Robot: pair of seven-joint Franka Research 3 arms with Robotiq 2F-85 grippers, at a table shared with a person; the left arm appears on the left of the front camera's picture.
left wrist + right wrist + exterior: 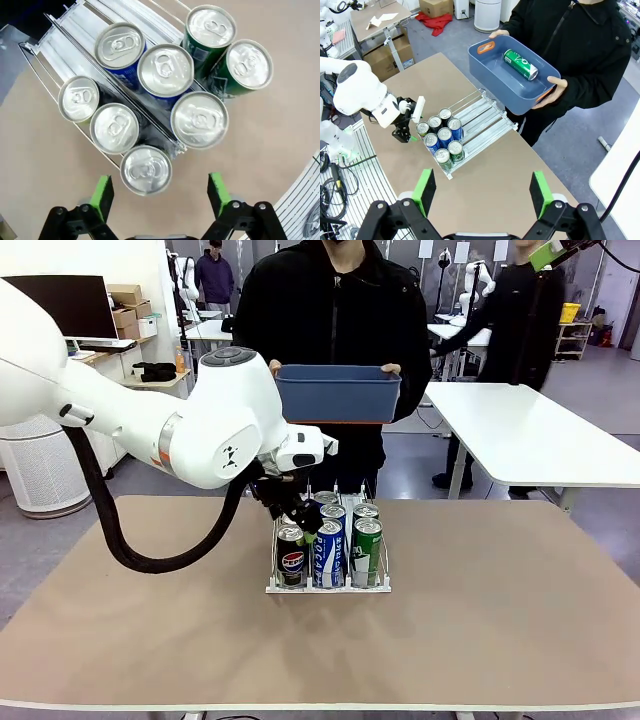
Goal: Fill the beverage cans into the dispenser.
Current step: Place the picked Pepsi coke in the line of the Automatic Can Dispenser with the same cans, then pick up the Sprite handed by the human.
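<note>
Left claw (160, 200): standing wide open and gripping nothing, its green pads (103, 194) hanging apart from the nearest can (146, 170), which is standing just ahead of the fingertips. Right claw (482, 192): also gaping open and empty, hovering high over the counter (495, 165).

Dispenser (125, 20): sitting directly beyond the left claw, carrying eight upright cans bunched at one end. The left wrist view is giving the count by silver tops: three in the lane on the claw's side, three in the middle lane, and two green ones (248, 64) in the farthest. The front view is giving the front row's labels: black Pepsi can (291, 562), blue-and-white can (327, 555), green can (367, 545).

Blue tub (338, 400): a person's hands (552, 92) are holding it beyond both claws. The front view is presenting its outer wall. The right wrist view is looking into it, where a lone green can (520, 64) is lying on its side.

Obstructions: wire dividers (70, 40) are running between the lanes. The left arm (220, 420) is covering the rack's back left corner in the front view.
</note>
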